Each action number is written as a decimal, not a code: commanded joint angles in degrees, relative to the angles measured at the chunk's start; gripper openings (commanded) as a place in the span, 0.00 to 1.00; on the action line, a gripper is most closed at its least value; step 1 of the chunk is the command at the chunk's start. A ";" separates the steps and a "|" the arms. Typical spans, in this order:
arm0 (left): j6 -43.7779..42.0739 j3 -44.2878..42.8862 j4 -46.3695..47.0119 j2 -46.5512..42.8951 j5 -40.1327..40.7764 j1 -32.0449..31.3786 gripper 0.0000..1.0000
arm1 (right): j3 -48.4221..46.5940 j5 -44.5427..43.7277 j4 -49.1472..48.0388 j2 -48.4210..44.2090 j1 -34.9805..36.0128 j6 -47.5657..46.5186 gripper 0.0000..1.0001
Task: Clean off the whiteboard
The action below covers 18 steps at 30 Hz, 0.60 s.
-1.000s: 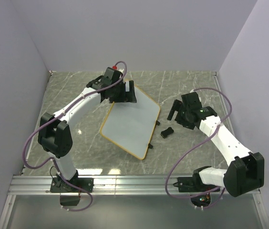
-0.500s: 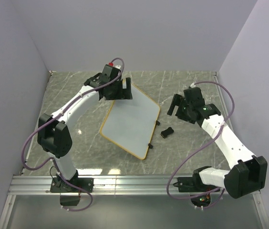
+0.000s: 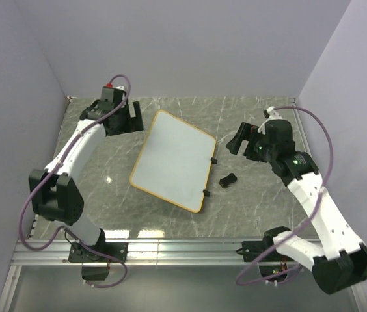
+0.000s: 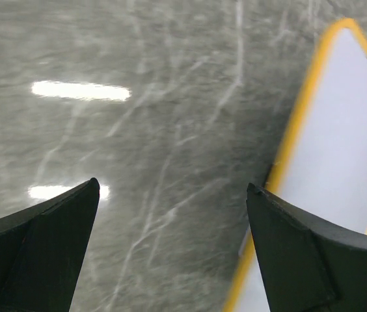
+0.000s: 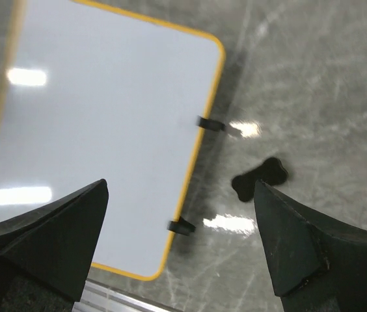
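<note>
Left arm (image 3: pixel 82 140), right arm (image 3: pixel 320 201) — white shells, black joints, purple cables (image 3: pixel 21 220); 2 black wedge fingers (image 4: pixel 34 253) each.

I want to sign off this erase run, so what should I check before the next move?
1. Writing gone from the whiteboard: ok, plain white in the top and right wrist views.
2. Faint residue: cannot tell, light reflections lie across the surface.
3. The left gripper open and empty: ok, it is over bare table beside the board's edge.
4. The right gripper open and empty: ok, nothing is between its fingers.
5. The eraser put down: ok, it lies on the table to the right of the board, not touching it.
</note>
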<state>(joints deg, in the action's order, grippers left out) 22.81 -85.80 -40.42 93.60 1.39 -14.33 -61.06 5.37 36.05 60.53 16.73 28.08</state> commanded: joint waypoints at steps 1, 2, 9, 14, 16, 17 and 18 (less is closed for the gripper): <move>-2.94 2.73 0.43 -7.63 1.95 1.93 0.99 | -0.56 2.63 -7.48 -7.52 0.06 -1.44 1.00; -2.94 3.61 1.04 -10.78 1.69 1.93 0.99 | -0.29 2.11 -7.58 -9.27 0.23 -1.27 1.00; 0.30 5.99 0.17 -17.48 -0.33 2.02 0.99 | 2.60 -0.62 -7.31 -14.29 0.23 -0.48 1.00; 2.59 7.84 0.17 -21.52 -1.64 2.02 0.99 | 6.12 -0.09 -8.19 -18.16 0.14 -0.48 1.00; 3.64 8.63 -0.09 -23.02 -2.09 2.02 0.99 | 6.57 -0.27 -7.93 -18.43 0.14 -0.39 1.00; 3.82 8.89 -0.18 -24.51 -2.53 2.02 1.00 | 6.74 -0.44 -8.02 -18.69 0.14 -0.13 1.00; 4.00 9.16 -0.44 -25.30 -2.62 2.02 0.99 | 6.91 -0.36 -8.45 -18.70 0.23 0.05 1.00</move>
<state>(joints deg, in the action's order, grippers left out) 24.95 -77.21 -41.36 72.31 0.58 -12.19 -54.17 5.56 29.76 43.09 16.73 27.88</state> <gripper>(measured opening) 0.995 0.995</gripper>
